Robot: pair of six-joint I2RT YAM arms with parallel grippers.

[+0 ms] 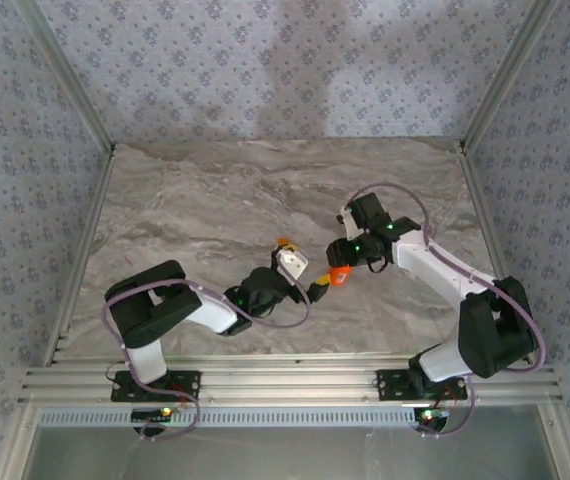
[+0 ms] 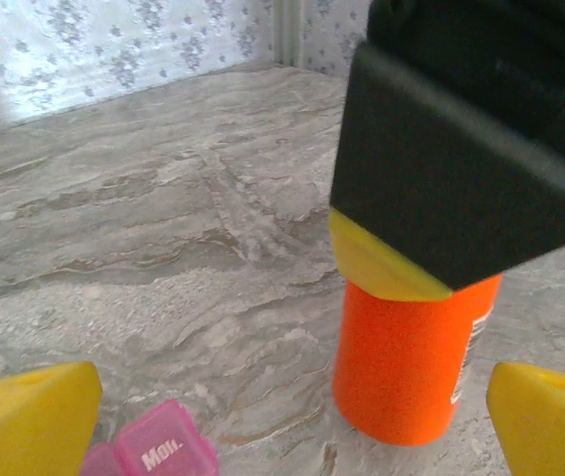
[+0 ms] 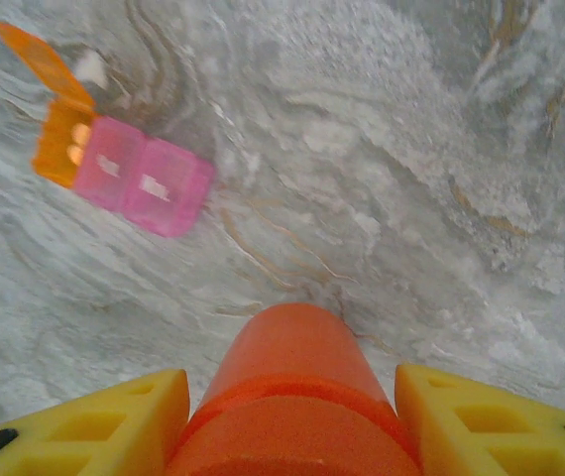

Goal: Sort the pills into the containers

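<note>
We record the right gripper (image 3: 292, 397) clamped on an orange bottle (image 3: 284, 347), a yellow finger (image 3: 104, 421) against each side. The containers (image 3: 129, 169) lie on the marble worktop (image 3: 411, 198), apart from the bottle: pink lids (image 3: 169, 186) shut, orange lid (image 3: 40, 59) raised.

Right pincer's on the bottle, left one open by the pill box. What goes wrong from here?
1. The right pincer grips the orange bottle high up, near its top, so it may tilt or slip on lifting.
2. The open left pincer sits close beside that bottle, so the arms may collide.
3. The pill box lies loose with only its orange compartment open. A pour could easily miss it.
</note>
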